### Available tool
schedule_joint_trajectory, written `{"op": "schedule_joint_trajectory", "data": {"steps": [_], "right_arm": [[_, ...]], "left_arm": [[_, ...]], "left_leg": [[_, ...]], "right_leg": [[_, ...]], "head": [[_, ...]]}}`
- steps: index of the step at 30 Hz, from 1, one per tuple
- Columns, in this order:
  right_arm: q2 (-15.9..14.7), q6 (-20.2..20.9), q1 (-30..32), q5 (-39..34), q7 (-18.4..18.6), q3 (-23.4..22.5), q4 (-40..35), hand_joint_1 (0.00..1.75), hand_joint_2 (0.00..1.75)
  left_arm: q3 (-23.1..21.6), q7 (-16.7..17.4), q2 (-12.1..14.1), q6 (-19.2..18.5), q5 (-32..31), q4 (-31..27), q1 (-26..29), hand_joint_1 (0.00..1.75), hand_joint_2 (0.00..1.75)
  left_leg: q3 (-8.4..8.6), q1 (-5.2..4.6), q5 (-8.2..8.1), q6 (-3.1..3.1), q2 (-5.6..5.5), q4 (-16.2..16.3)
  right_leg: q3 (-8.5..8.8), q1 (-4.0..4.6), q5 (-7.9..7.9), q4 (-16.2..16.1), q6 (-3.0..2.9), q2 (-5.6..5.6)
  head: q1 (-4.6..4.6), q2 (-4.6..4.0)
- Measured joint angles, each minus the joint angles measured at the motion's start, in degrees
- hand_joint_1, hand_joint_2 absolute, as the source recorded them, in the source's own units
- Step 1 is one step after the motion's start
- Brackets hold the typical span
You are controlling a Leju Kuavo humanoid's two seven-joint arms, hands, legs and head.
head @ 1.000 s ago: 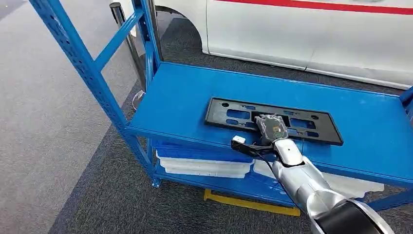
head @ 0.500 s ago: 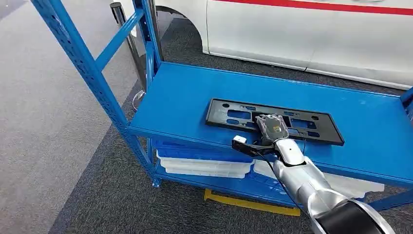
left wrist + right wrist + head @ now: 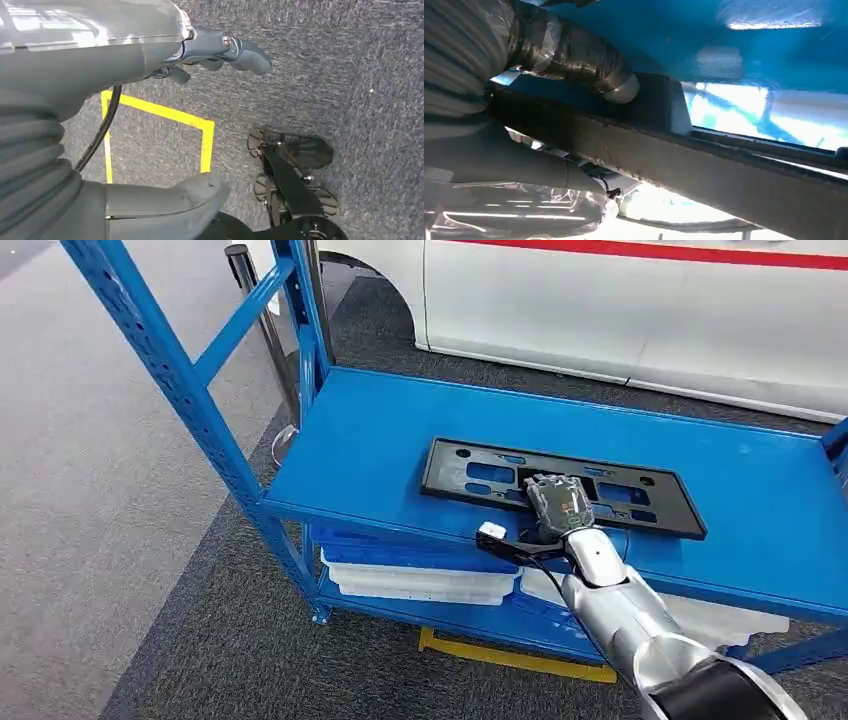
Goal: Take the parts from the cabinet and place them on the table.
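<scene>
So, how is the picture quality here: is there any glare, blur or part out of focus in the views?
Head view: evenly lit and sharp, the black plastic frame under the right robot hand clear on the blue shelf. Right wrist view: very close, soft and blurred, with bright glare patches on the blue surface. Left wrist view: carpet sharp, left robot hand slightly soft, reflections on its cover.
</scene>
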Motion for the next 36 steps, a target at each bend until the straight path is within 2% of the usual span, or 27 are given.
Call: {"op": "schedule_joint_trajectory", "data": {"steps": [2,5,8,11,14,15,16,17,19,20,21,22,23,24,25,26,27,29,30,31,32,33,34,35,36], "right_arm": [[-0.4,0.0,1.5,2.9,-1.8,-2.2,-3.5,1.75,1.75],[-0.3,0.0,4.0,7.3,-9.4,-8.2,-10.2,1.75,1.75],[1.1,-0.1,7.0,10.7,-16.7,-17.0,-18.6,1.75,1.75],[2.3,-0.1,8.4,11.9,-18.5,-22.8,-24.4,1.75,1.75],[3.0,-0.1,9.3,13.8,-19.8,-25.7,-28.6,1.75,1.75],[3.0,-0.1,9.6,14.7,-20.2,-26.4,-30.0,1.75,1.75],[3.0,-0.2,10.0,15.7,-20.3,-27.1,-31.6,1.75,1.75],[3.0,-0.2,10.2,16.8,-20.2,-27.5,-33.2,1.75,1.75],[2.6,-0.2,11.2,18.2,-19.0,-27.5,-35.7,1.75,1.75],[2.4,-0.2,11.9,18.4,-18.5,-27.5,-36.8,1.75,1.75],[2.3,-0.2,12.4,18.6,-18.1,-27.5,-37.7,1.75,1.75],[2.2,-0.2,12.8,18.7,-17.9,-27.5,-38.3,1.75,1.75],[2.0,-0.2,13.0,18.7,-17.5,-27.5,-39.1,1.75,1.75],[1.9,-0.2,13.1,18.7,-17.2,-27.5,-39.7,1.75,1.75],[1.8,-0.2,13.0,18.7,-16.7,-27.5,-40.1,1.75,1.75],[1.7,-0.2,13.0,18.7,-16.3,-27.5,-40.5,1.75,1.75],[1.7,-0.2,13.0,18.7,-16.1,-27.5,-40.7,1.75,1.75],[1.6,-0.2,13.1,18.7,-15.8,-27.4,-40.8,1.75,1.75],[1.4,-0.2,13.2,18.8,-15.5,-27.2,-40.8,1.75,1.75],[1.3,-0.2,13.1,18.8,-15.3,-27.1,-40.8,1.75,1.75],[1.3,-0.2,13.1,18.8,-15.1,-27.1,-40.9,1.75,1.75],[1.3,-0.2,13.1,18.8,-15.0,-27.1,-41.0,1.75,1.75],[1.3,-0.2,13.1,18.7,-14.9,-27.1,-41.0,1.75,1.75],[1.3,-0.2,13.2,18.6,-14.9,-27.1,-41.0,1.75,1.75],[1.3,-0.2,13.2,18.5,-14.9,-27.1,-41.0,1.75,1.75]], "left_arm": [[0.0,-0.3,0.0,0.0,0.0,0.0,0.0,0.0,1.75],[0.1,-0.7,0.0,0.2,0.0,0.0,0.1,0.0,1.75],[0.3,-0.6,0.2,0.3,-0.4,0.0,0.2,0.0,1.75],[0.4,-0.6,0.4,0.3,-0.4,0.0,0.3,0.0,1.75],[0.4,-0.7,0.5,0.3,-0.4,0.0,0.3,0.0,1.75],[0.4,-0.7,0.5,0.3,-0.4,0.0,0.4,0.0,1.75],[0.4,-0.7,0.4,0.3,-0.5,0.0,0.3,0.0,1.75],[0.4,-0.8,0.4,0.3,-0.5,0.0,0.3,0.0,1.75],[0.4,-0.9,0.4,0.2,-0.7,0.0,0.2,0.0,1.75],[0.4,-0.9,0.4,0.2,-0.9,0.0,0.2,0.0,1.75],[0.4,-1.0,0.4,0.2,-1.0,0.0,0.2,0.0,1.75],[0.4,-1.0,0.4,0.2,-1.1,0.0,0.2,0.0,1.75],[0.4,-1.1,0.4,0.2,-1.1,0.0,0.2,0.0,1.75],[0.4,-1.2,0.4,0.2,-1.2,0.0,0.2,0.0,1.75],[0.4,-1.2,0.4,0.2,-1.2,0.0,0.2,0.0,1.75],[0.4,-1.3,0.5,0.2,-1.2,0.0,0.2,0.0,1.75],[0.4,-1.4,0.5,0.2,-1.2,0.0,0.1,0.0,1.75],[0.4,-1.5,0.5,0.2,-1.2,0.0,0.1,0.0,1.75],[0.4,-1.6,0.5,0.2,-1.2,0.0,0.1,0.0,1.75],[0.4,-1.5,0.5,0.2,-1.2,0.0,0.2,0.0,1.75],[0.4,-1.5,0.5,0.2,-1.3,0.1,0.2,0.0,1.75],[0.4,-1.5,0.5,0.2,-1.3,0.1,0.2,0.0,1.75],[0.4,-1.5,0.5,0.2,-1.3,0.0,0.2,0.0,1.75],[0.4,-1.4,0.5,0.2,-1.2,0.0,0.1,0.0,1.75],[0.4,-1.4,0.5,0.2,-1.2,0.0,0.1,0.0,1.75]], "left_leg": [[-0.05,0.0,0.0,0.0,-0.01,0.0],[-0.17,-0.1,-0.1,0.1,-0.05,0.1],[-0.25,-0.28,-0.11,0.15,-0.14,0.2],[-0.33,-0.42,-0.13,0.3,-0.2,0.3],[-0.37,-0.58,0.12,0.78,-0.28,0.2],[-0.22,-0.05,0.81,1.15,-0.22,-0.6],[0.07,0.16,1.19,1.31,0.01,-0.9],[-0.09,0.22,1.35,1.57,0.18,-1.0],[-0.38,0.2,1.37,1.58,0.31,-1.0],[-0.57,0.22,1.39,1.57,0.31,-0.8],[-0.74,0.28,1.4,1.54,0.31,-0.7],[-0.9,0.35,1.4,1.51,0.28,-0.4],[-1.11,0.42,1.35,1.43,0.23,-0.1],[-1.32,0.52,1.23,1.25,0.16,0.3],[-1.49,0.55,1.09,0.99,0.12,0.7],[-2.02,0.39,1.12,0.46,0.11,0.8],[-2.13,0.38,1.28,0.04,0.0,0.9],[-2.35,0.41,1.85,-0.77,-0.05,0.8],[-2.53,0.36,2.01,-1.09,-0.15,0.9],[-2.92,0.72,0.84,-1.36,-0.02,1.6],[-3.65,0.72,-1.56,-1.68,0.05,3.6],[-4.76,0.76,-4.24,-1.87,0.03,7.0],[-6.29,0.8,-6.95,-2.11,0.04,11.6],[-7.47,0.8,-8.8,-2.27,0.04,15.4],[-7.86,0.8,-9.48,-2.38,0.04,17.8]], "right_leg": [[-0.02,0.0,-0.01,0.0,0.01,-0.02],[-0.06,-0.12,0.04,-0.1,0.1,-0.03],[-0.1,-0.15,0.01,-0.1,0.18,-0.18],[-0.11,-0.29,0.01,-0.1,0.41,-0.31],[-0.04,-0.47,0.28,-0.2,0.88,-0.38],[-0.03,-0.13,0.34,-0.2,1.15,-0.25],[-0.39,-0.26,-1.12,0.7,1.31,-0.22],[-1.54,-0.27,-3.78,3.7,1.46,-0.22],[-4.77,-0.67,-8.34,12.0,1.79,-0.24],[-6.16,-0.8,-9.7,15.7,2.0,-0.25],[-6.4,-1.05,-9.5,16.9,2.16,-0.27],[-5.4,-1.31,-8.08,15.6,2.34,-0.31],[-3.41,-1.56,-5.96,12.2,2.45,-0.31],[-0.57,-1.76,-3.64,7.1,2.55,-0.32],[2.03,-1.91,-2.46,2.4,2.57,-0.31],[2.7,-1.55,-3.66,1.3,2.34,-0.18],[2.33,-1.22,-2.82,1.4,1.96,-0.06],[1.85,-1.05,-2.74,1.2,1.38,-0.09],[1.69,-1.35,-2.35,0.9,0.79,-0.17],[1.52,-1.59,-1.83,0.5,0.16,-0.41],[1.21,-1.52,-1.45,0.4,-0.33,-0.4],[0.84,-1.47,-1.18,0.4,-0.65,-0.42],[0.35,-1.39,-0.84,0.5,-0.75,-0.45],[-0.16,-1.3,-0.51,0.6,-0.79,-0.49],[-0.76,-1.24,-0.16,0.7,-0.78,-0.55]], "head": [[0.0,0.0],[0.0,0.0],[0.0,0.0],[0.0,0.0],[0.0,0.0],[0.0,0.0],[0.02,0.0],[0.0,0.0],[0.0,0.0],[0.02,0.0],[0.02,0.0],[0.0,0.0],[0.02,0.0],[0.02,0.0],[0.02,0.0],[0.02,0.0],[-0.09,0.0],[-0.07,0.0],[-0.04,0.0],[-0.04,0.0],[-0.09,0.0],[-0.06,0.0],[-0.07,0.0],[-0.07,0.0],[-0.07,0.0]]}}
